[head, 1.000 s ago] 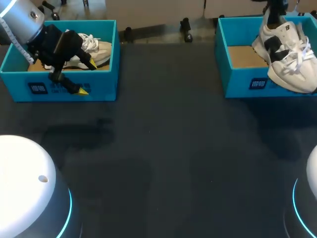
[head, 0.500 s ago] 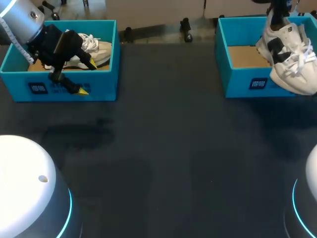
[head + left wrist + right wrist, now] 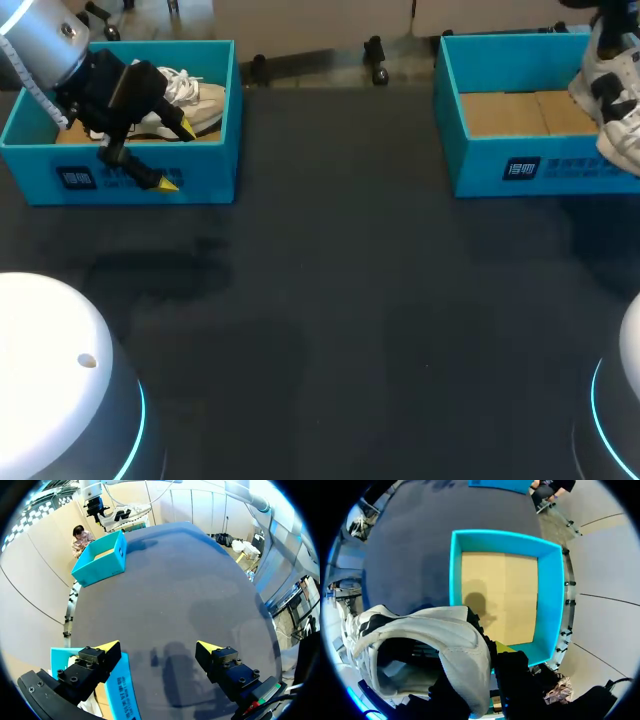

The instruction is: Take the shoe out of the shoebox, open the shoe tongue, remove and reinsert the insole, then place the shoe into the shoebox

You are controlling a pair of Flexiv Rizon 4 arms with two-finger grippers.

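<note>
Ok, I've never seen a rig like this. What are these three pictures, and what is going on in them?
This is a two-armed robot at a dark table. The head view looks down from above and behind it; the other two come from a camera on each wrist. The left shoebox holds a white shoe; the left fingers are open, astride its front wall. The right shoebox is empty. The right fingers grip the other shoe, held up near that box's end.
</note>
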